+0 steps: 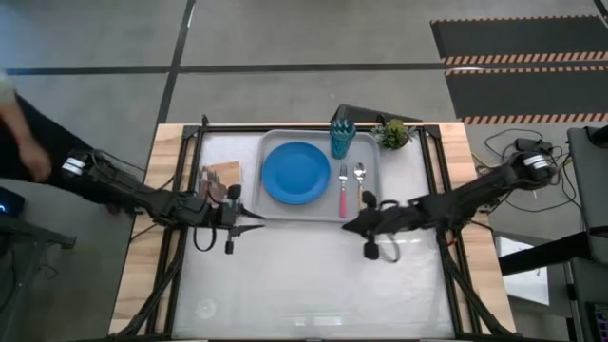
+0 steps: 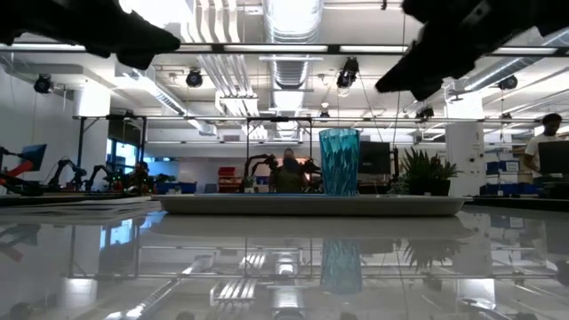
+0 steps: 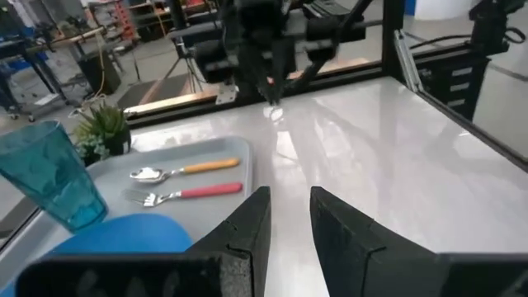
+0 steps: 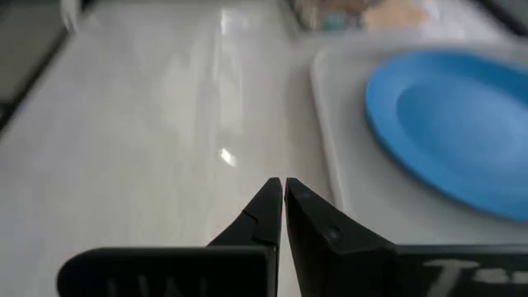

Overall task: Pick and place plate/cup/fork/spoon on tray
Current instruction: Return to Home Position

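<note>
The grey tray [image 1: 369, 211] sits at the back middle of the glossy white tabletop [image 1: 304, 275], and all 4 pieces are on it. The round bright blue plate [image 1: 296, 173] lies flat on its left half. The ribbed teal cup [image 2: 339, 160] stands upright at the back rim. The pink-handled fork [image 3: 190, 194] and the orange-handled spoon [image 3: 186, 169] lie side by side to the right of the plate, apart from each other.

The left pincer [image 3: 289, 194] hangs above the tabletop off the tray's front left corner, its 2 fingers slightly spread and holding nothing. The right pincer [image 4: 282, 183] hangs off the front right corner, its tips pressed together and empty.

From table height the tray's rim hides the plate, fork and spoon. Only the cup and a small green plant [image 2: 425, 173] rise above it. Both wrist views cut the plate off at the edge.
</note>
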{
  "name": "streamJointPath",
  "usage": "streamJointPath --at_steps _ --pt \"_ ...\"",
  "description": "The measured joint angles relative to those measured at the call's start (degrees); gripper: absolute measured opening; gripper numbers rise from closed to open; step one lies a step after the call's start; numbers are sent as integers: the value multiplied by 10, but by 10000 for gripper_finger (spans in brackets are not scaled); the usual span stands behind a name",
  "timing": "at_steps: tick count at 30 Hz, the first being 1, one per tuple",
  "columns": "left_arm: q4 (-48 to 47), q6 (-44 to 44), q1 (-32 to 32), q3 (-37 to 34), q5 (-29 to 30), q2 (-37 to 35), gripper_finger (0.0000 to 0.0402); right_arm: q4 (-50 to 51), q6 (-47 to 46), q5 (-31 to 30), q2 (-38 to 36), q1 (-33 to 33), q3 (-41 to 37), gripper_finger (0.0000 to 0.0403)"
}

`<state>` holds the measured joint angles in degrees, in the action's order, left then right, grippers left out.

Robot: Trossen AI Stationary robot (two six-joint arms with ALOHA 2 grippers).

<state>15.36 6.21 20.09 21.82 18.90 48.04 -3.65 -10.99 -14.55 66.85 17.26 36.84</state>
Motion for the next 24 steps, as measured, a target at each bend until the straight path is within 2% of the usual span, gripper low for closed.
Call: streamJointPath --at_steps 6,12,18,24 --pt "10 3 -2 -54 -14 -68 70 -150 66 7 -132 0 -142 8" --pt "89 2 -7 -128 -13 -147 70 -185 117 22 -254 -21 -214 8" --pt "187 -8 -39 -199 -6 -205 70 -177 138 123 -339 -103 -241 8" --pt "161 -43 -80 -213 -2 -231 55 -176 147 258 -377 -205 -268 8"
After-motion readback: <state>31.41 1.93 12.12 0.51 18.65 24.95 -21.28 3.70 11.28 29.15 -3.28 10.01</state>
